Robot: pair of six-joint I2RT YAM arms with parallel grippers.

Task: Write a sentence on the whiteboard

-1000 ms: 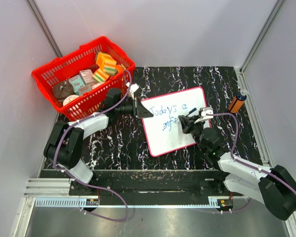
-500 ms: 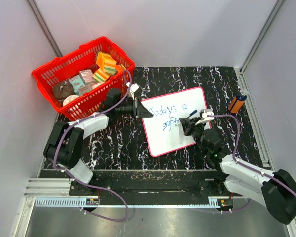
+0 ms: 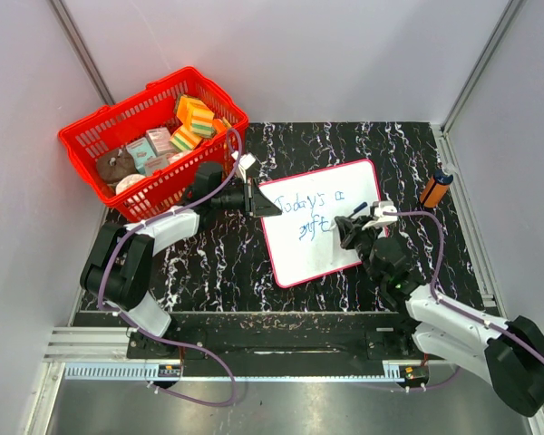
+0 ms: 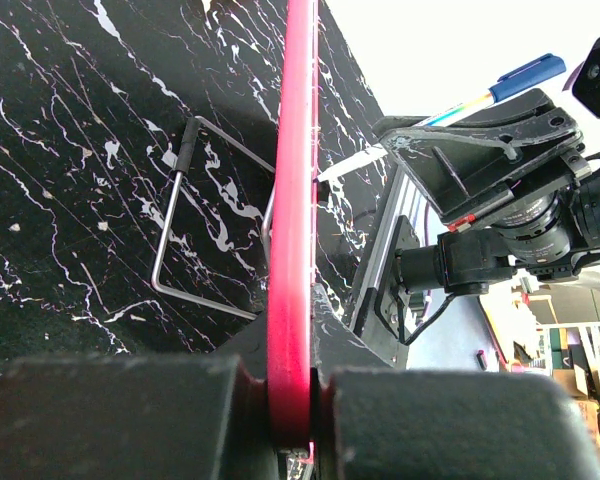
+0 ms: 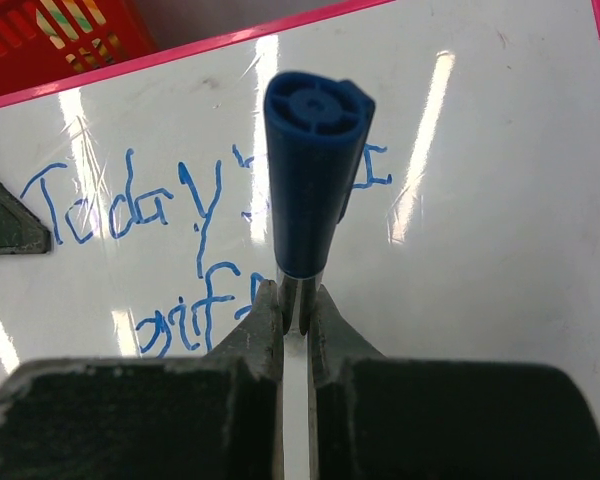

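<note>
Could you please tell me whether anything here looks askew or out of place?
Only mildly: the whiteboard sits skewed on the table, its rim clamped by the left gripper. An orange cylinder sits alone at the right.

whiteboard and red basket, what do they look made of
The whiteboard looks like a glossy coated panel, since lights streak across it, with a likely plastic pink rim. The red basket looks like moulded plastic: uniform shiny lattice walls.
</note>
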